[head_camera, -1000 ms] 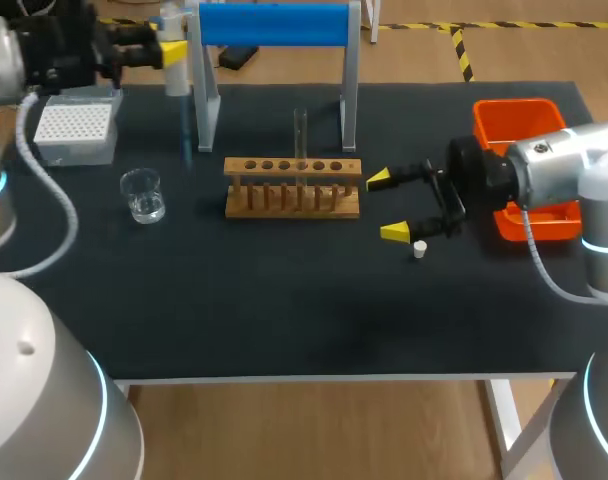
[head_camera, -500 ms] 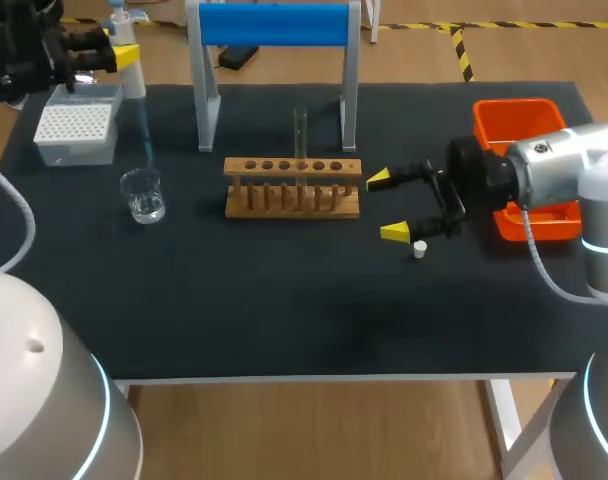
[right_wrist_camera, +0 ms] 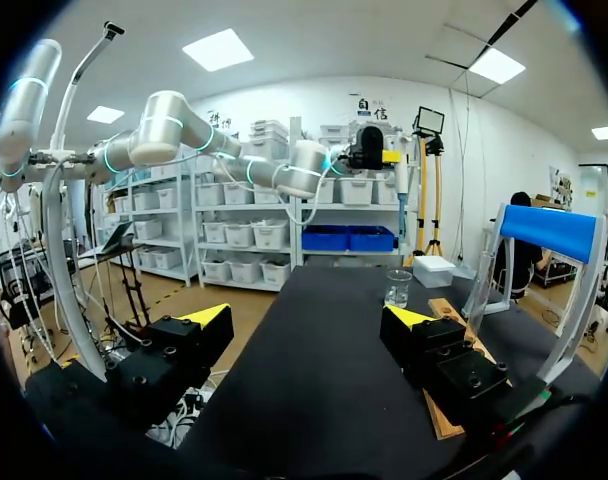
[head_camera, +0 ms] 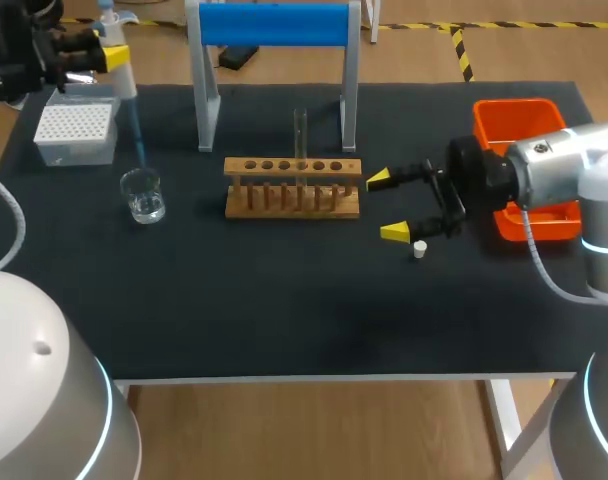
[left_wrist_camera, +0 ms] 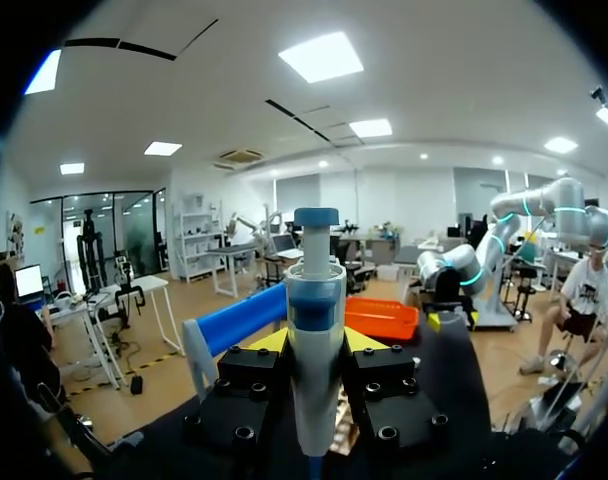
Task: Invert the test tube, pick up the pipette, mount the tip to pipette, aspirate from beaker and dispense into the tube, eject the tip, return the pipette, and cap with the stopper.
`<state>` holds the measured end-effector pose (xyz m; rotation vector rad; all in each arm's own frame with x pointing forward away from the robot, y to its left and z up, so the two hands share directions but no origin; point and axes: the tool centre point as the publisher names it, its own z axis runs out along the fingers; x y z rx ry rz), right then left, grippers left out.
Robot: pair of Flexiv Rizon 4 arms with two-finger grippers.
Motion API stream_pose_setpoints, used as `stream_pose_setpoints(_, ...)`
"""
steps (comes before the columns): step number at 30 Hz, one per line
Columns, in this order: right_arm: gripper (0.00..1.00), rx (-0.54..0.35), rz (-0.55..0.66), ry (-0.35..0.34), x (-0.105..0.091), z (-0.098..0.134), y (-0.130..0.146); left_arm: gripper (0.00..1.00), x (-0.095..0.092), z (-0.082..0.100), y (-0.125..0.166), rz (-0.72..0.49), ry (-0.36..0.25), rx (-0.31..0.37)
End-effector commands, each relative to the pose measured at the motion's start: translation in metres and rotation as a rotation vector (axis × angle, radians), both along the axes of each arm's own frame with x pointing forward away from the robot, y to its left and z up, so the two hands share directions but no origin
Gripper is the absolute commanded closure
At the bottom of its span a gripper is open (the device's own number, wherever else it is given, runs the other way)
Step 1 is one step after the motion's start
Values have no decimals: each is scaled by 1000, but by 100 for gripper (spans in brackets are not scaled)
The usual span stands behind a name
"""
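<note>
Gripping one white, blue-banded pipette [head_camera: 124, 82] upright, left gripper [head_camera: 114, 58] sits twelve o'clock of one clear beaker [head_camera: 142, 194]; right gripper [head_camera: 392, 206] gapes wide by one white stopper [head_camera: 419, 250].

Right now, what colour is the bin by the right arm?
Orange; the bin shows best in the head view.

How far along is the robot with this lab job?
Done: the clear glass test tube stands in the wooden rack. In hand: the left gripper holds the white-and-blue pipette, blue tip mounted, near the glass beaker. Left: drawing, dispensing, capping; the small white stopper lies loose.
</note>
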<state>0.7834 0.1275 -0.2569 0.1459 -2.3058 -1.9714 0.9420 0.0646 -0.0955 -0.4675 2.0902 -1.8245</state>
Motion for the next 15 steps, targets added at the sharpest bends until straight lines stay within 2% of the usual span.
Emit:
stream_pose_setpoints(1,0,-2,1,0,0,1,-1,100,1,-2,4,7,-3,-4)
stream_pose_setpoints(15,0,-2,1,0,0,1,-1,100,1,-3,8,14,1,-11)
